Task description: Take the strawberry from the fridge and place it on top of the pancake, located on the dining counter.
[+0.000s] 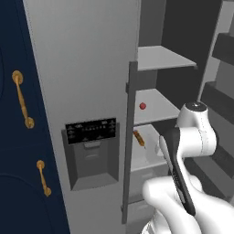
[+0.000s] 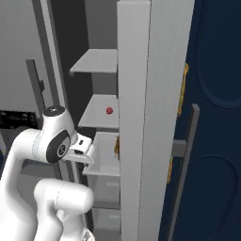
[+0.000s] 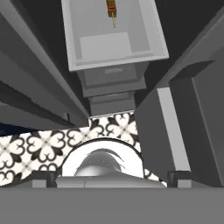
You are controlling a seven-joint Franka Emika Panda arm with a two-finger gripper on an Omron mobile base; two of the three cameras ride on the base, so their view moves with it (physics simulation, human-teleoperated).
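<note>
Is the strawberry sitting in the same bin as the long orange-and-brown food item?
No. The strawberry lies alone on a grey shelf, while the orange-and-brown item lies in the white bin one level below.

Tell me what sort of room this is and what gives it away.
Most likely a home kitchen. An open grey fridge with a drinks dispenser in its door holds a strawberry on a shelf, and navy cabinets with gold handles stand beside it.

Base views flanking open fridge (image 1: 91, 68)
</note>
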